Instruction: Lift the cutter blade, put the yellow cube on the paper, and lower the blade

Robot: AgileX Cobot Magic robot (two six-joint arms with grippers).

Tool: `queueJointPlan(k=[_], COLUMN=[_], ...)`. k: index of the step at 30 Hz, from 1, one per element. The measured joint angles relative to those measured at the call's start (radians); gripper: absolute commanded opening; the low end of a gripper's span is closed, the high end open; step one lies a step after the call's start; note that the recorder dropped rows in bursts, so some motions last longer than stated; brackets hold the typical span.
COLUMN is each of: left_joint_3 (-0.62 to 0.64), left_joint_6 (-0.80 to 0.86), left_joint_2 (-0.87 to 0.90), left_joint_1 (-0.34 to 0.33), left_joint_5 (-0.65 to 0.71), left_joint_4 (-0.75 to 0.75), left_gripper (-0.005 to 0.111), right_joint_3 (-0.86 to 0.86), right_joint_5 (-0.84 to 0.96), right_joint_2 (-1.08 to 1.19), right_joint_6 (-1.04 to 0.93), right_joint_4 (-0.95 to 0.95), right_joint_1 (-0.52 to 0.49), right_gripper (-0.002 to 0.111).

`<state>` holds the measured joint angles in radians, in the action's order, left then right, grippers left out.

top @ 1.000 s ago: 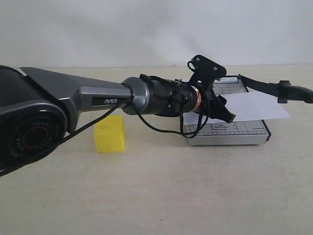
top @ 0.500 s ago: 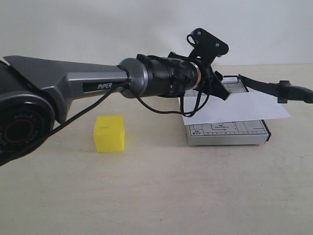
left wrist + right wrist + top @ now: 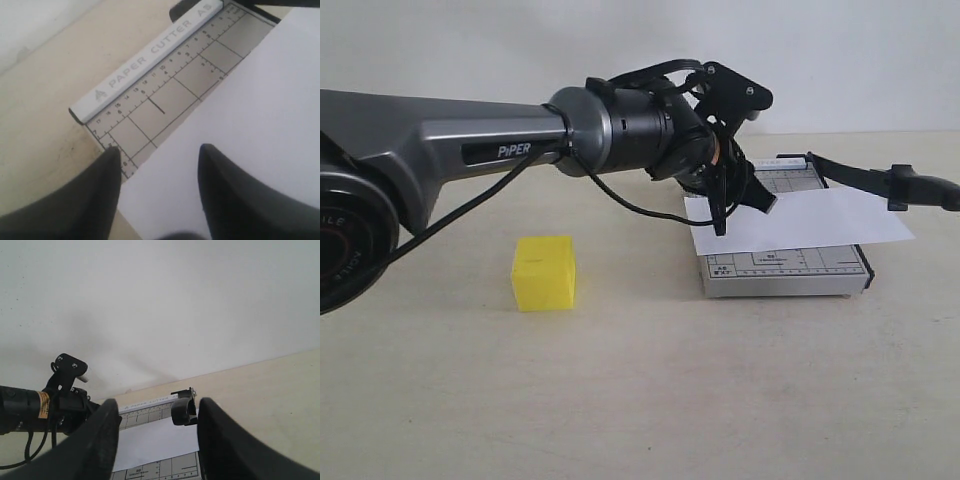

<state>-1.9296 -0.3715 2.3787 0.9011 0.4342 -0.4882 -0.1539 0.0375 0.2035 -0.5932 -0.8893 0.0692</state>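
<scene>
Room: beige tabletop (image 3: 650, 400), white wall (image 3: 520, 50).
Cutter base (image 3: 785, 270): paper (image 3: 820, 222) across it, cutter blade (image 3: 850, 172) raised.
Yellow cube (image 3: 544, 272): tabletop, well apart from base.
Left gripper (image 3: 157, 150): spread, empty, above base.
Right gripper (image 3: 157, 401): spread, empty.

cutter blade (image 3: 860, 175) raised, white paper (image 3: 810, 222) beneath, yellow cube (image 3: 544, 272) apart

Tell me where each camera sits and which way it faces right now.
Exterior: off-arm, looking low across the table at the yellow cube and cutter base; left arm shows.
Left wrist: above the paper, looking down; left gripper open in frame.
Right wrist: facing the wall past the raised cutter blade; right gripper shows.
Shared: all see the paper.
</scene>
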Motion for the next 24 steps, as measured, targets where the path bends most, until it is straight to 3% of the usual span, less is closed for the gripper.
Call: queueJointPlan(k=[5, 9, 24], left_joint_3=[0.0, 0.0, 0.0], left_joint_6=[0.018, 0.018, 0.025], left_joint_2=[0.0, 0.0, 0.0], left_joint_1=[0.0, 0.0, 0.002], left_joint_5=[0.007, -0.008, -0.025], left_joint_4=[0.062, 0.093, 0.194], left_gripper=[0.042, 0.004, 0.004], right_joint_3=[0.0, 0.0, 0.0], right_joint_5=[0.0, 0.0, 0.0], right_joint_2=[0.0, 0.0, 0.0], right_joint_6=[0.0, 0.0, 0.0], right_joint_4=[0.0, 0.0, 0.0], right_joint_1=[0.0, 0.0, 0.0], right_gripper=[0.047, 0.047, 0.047])
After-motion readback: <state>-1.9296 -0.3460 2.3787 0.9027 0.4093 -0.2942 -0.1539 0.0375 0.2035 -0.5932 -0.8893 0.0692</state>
